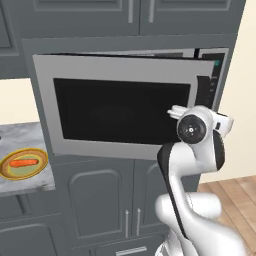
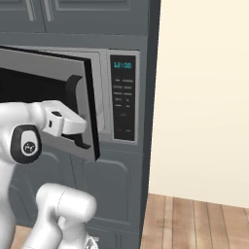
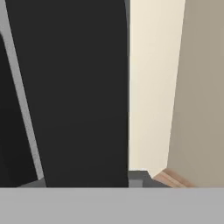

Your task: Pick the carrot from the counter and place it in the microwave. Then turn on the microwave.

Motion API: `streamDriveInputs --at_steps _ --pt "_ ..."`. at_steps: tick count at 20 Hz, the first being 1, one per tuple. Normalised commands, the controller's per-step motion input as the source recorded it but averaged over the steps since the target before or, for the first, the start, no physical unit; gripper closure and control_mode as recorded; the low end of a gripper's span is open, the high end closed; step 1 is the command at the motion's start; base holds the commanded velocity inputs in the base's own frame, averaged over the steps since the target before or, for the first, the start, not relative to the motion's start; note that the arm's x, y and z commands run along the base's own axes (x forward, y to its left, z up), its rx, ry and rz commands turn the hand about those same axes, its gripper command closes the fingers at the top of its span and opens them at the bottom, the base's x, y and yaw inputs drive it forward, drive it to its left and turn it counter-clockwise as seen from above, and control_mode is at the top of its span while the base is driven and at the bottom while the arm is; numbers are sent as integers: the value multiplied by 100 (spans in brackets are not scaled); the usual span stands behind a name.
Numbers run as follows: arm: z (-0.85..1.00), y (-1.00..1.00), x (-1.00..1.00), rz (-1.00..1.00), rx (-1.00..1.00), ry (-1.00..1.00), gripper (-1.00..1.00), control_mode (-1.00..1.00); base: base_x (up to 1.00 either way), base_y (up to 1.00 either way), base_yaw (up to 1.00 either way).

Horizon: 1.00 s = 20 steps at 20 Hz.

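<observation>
Carrot (image 1: 25, 163) on plate (image 1: 10, 174) (counter (image 1: 30, 137)), well apart from jaws at microwave door (image 1: 120, 107)

Domestic kitchen: built-in stainless microwave (image 1: 120, 107) with keypad (image 2: 123, 99), dark grey panelled cabinets (image 1: 107, 200), marble counter (image 1: 25, 185) at left, wood-plank floor (image 2: 194, 223).

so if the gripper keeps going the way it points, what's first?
Judging by the hand view, probably the black door handle of the stainless-steel microwave, which fills most of that view; depth is unclear, and the cream wall lies just beside it.
</observation>
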Motion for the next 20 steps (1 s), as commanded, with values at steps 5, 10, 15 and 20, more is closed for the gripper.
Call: streamDriveInputs --at_steps 5,10,15,20 --pt "0 0 -45 -7 0 -17 100 -100 0 0 0" --pt "0 7 -50 -3 0 -19 100 -100 0 0 0" --pt "0 17 -53 0 -2 -14 100 -100 0 0 0" --pt "0 23 -57 0 -2 -16 100 -100 0 0 0"
